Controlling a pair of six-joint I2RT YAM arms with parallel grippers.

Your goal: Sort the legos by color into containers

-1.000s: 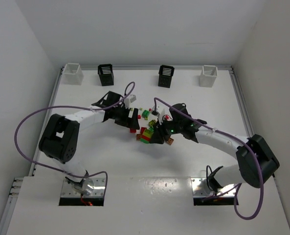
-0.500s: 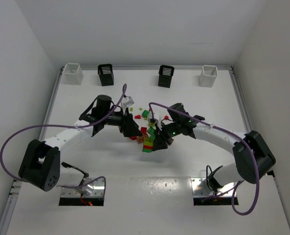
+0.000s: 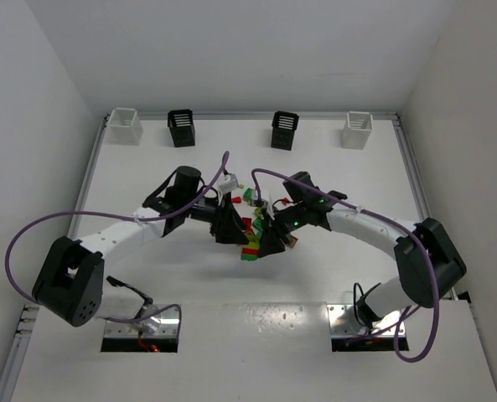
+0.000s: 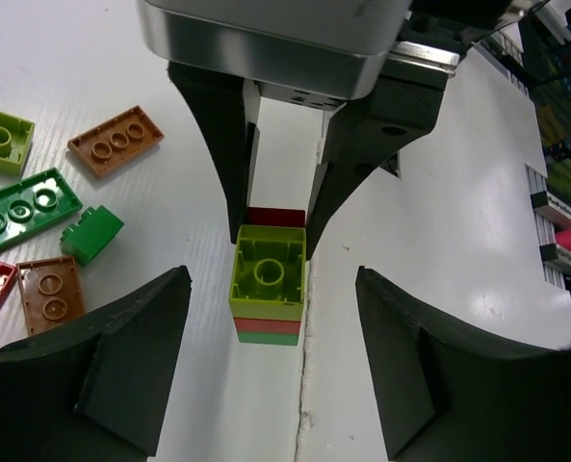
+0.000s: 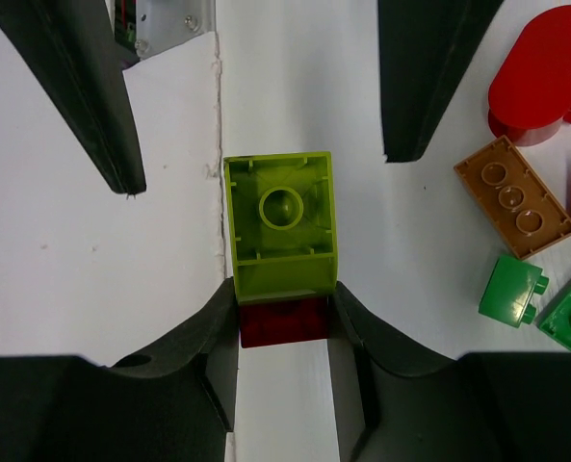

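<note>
Between the fingers of my right gripper sits the lego stack, yellow-green brick over red and green layers, clamped firmly; my left gripper stands wide open around it, fingers apart from it.

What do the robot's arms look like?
The left arm and right arm are white tubes with chunky black joints. The left gripper and right gripper are black, with two pointy fingers. Purple cables loop along them, and a green light glows on the right arm.
</note>
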